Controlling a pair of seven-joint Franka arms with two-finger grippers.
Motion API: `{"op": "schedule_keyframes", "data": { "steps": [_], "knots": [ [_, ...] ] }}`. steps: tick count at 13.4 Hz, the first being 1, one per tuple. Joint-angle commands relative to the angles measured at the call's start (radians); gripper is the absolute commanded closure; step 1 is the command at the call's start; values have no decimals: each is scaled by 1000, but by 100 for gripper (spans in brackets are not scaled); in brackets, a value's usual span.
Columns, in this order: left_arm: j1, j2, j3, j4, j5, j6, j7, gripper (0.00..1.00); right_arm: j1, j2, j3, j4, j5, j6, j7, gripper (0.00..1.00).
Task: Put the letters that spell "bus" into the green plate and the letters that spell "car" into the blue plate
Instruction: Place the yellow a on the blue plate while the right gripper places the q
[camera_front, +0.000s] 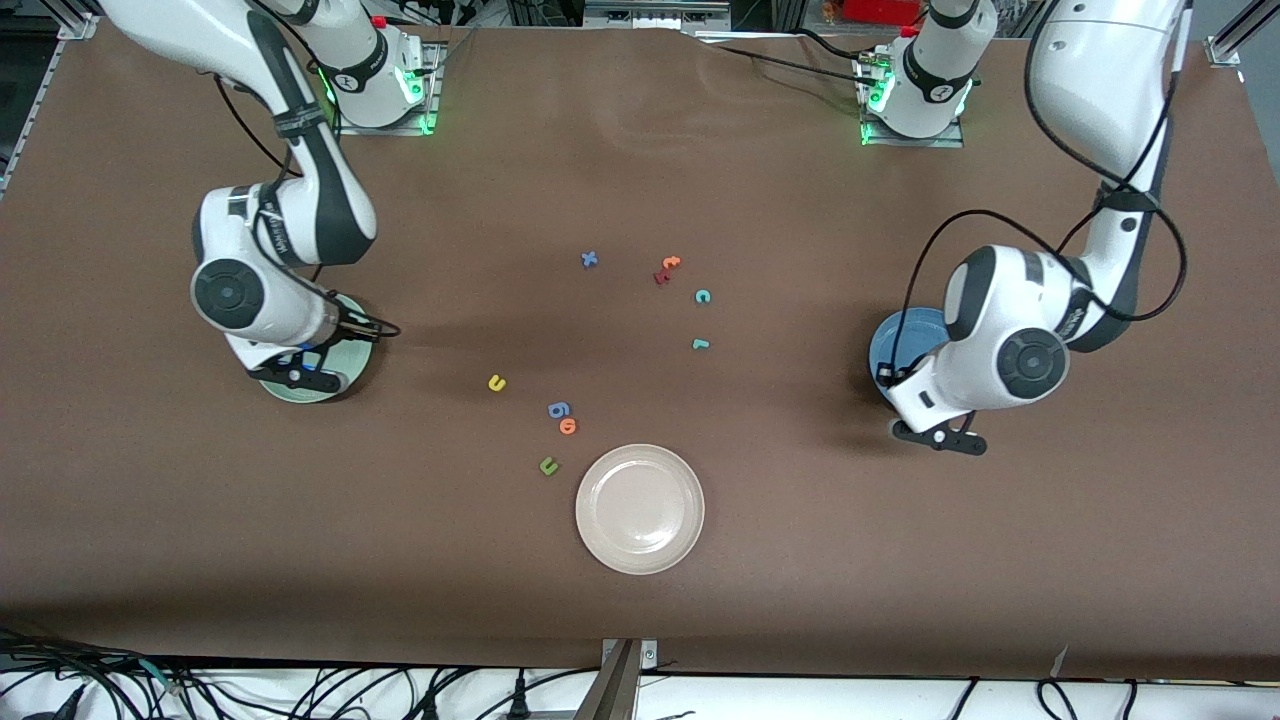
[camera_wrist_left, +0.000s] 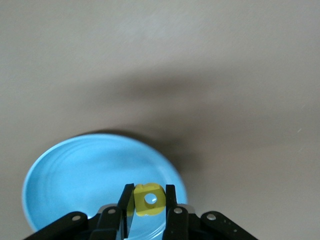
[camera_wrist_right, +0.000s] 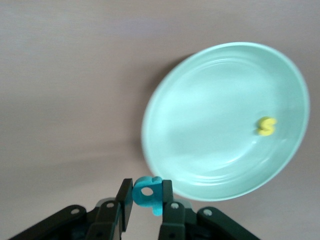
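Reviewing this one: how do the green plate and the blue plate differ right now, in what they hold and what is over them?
The green plate already holds a yellow "s"; the blue plate shows no letter lying in it. Over the green plate's rim the right gripper pinches a teal "b"; over the blue plate the left gripper pinches a yellow "a". Both are round, shallow and similar in size.
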Motion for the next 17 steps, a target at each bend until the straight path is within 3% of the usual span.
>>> {"op": "schedule_keyframes", "data": {
  "steps": [1, 4, 5, 6, 7, 8, 9, 10, 11, 12, 13, 14, 15, 17],
  "knots": [
    [52, -122, -13, -197, 25, 105, 79, 77, -15, 31, -22, -30, 1, 13, -77, 95],
    [75, -171, -13, -335, 25, 225, 98, 72, -100, 69, -22, -30, 1, 36, -199, 95],
    [75, -168, -13, -337, 25, 225, 98, 46, -119, 89, -22, -30, 4, 53, -236, 95],
    [75, -166, -13, -335, 25, 225, 98, 13, -130, 101, -22, -33, 4, 70, -256, 94],
    [75, -168, -13, -328, 25, 216, 94, 0, -137, 109, -22, -36, 7, 74, -264, 94],
    [75, -168, -15, -317, 24, 185, 86, 0, -137, 114, -22, -39, 7, 74, -264, 92],
    [75, -166, -15, -302, 24, 159, 87, 0, -137, 114, -22, -46, 7, 77, -264, 80],
    [72, -169, -16, -288, 22, 156, 84, 0, -137, 114, -22, -47, 7, 81, -264, 57],
    [55, -169, -22, -272, 11, 150, 78, 0, -137, 114, -22, -48, 7, 81, -264, 50],
    [31, -168, -53, -268, 7, 150, 42, 0, -137, 114, -22, -48, 8, 81, -264, 34],
    [21, -165, -97, -268, -21, 151, -68, 0, -137, 111, -21, -47, 8, 79, -261, 9],
    [5, -154, -163, -262, -25, 154, -204, 0, -137, 100, -21, -43, 29, 70, -261, 2],
    [-15, -133, -202, -236, -24, 154, -313, 0, -136, 82, -15, -39, 60, 58, -250, 2],
    [-107, -88, -223, -168, -24, 154, -438, 0, -133, 45, 25, -33, 120, 45, -215, 2]
  ]
}}
